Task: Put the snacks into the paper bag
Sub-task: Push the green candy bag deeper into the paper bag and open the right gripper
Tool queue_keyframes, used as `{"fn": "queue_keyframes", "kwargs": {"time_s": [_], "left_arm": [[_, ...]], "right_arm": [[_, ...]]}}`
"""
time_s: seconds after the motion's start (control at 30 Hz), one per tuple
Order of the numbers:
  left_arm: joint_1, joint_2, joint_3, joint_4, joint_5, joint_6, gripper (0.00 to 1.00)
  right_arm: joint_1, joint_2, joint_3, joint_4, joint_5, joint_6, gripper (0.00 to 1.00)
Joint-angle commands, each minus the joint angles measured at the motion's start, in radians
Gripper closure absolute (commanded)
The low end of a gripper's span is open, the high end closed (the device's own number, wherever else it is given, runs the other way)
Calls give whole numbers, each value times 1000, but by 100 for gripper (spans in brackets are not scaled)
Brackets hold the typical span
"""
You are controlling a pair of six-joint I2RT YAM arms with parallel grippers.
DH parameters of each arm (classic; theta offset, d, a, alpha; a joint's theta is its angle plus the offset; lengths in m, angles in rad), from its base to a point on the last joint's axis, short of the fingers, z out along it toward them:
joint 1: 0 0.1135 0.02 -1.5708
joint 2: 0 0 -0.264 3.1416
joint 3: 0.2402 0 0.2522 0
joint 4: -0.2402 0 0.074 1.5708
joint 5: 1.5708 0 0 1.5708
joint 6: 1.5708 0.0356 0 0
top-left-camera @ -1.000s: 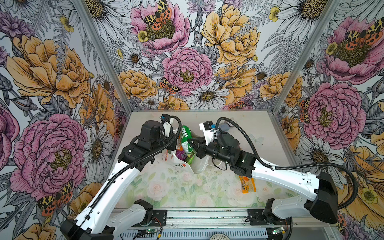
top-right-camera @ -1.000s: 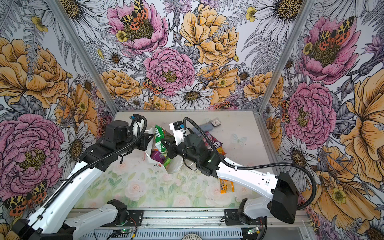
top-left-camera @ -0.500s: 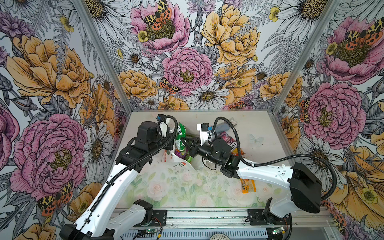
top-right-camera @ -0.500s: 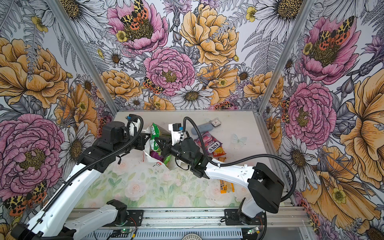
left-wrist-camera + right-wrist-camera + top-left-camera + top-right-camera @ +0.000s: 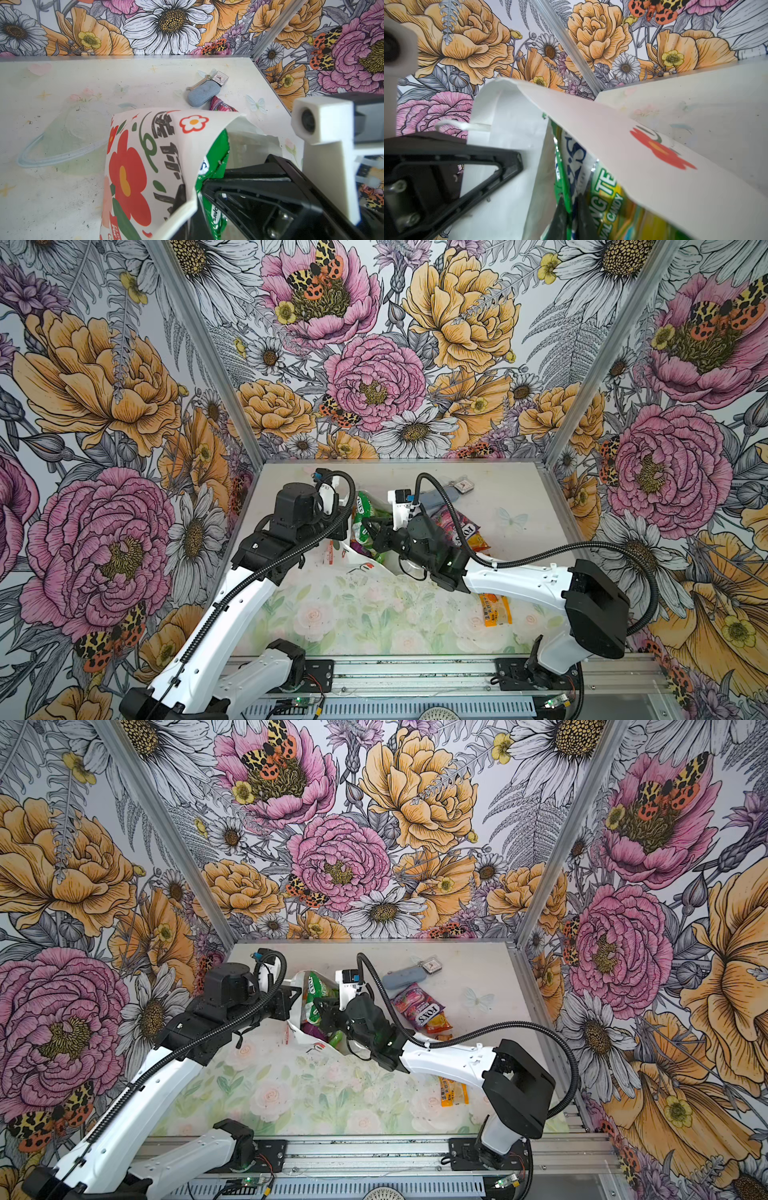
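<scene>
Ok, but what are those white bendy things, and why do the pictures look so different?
They are two robot arms, the left arm and the right arm, each ending in a pinching tool. Two pictures look down on the whole table from above. The other two come from small cameras on the wrists, so everything looks huge. The left tool is shut on the rim of the white paper bag. The right tool pinches a green packet at the bag's mouth. Out on the table lie a pink FOXS packet, an orange packet and a grey-blue case, which is no snack.
</scene>
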Motion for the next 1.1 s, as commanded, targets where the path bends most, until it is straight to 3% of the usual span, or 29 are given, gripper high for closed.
{"fn": "queue_keyframes", "kwargs": {"time_s": [0.0,0.4,0.53,0.77,1.07], "left_arm": [[2,-35,10,114,23,-6,100],[0,-35,8,112,19,-2,100],[1,-35,7,112,2,-4,100],[21,-29,7,109,-35,-18,100],[34,-7,19,72,-112,-6,100]], "right_arm": [[6,46,76,-106,49,19,100],[28,240,364,-413,158,86,98],[27,248,388,-414,129,65,92],[27,204,390,-431,102,33,70],[23,156,421,-494,93,2,57]]}}
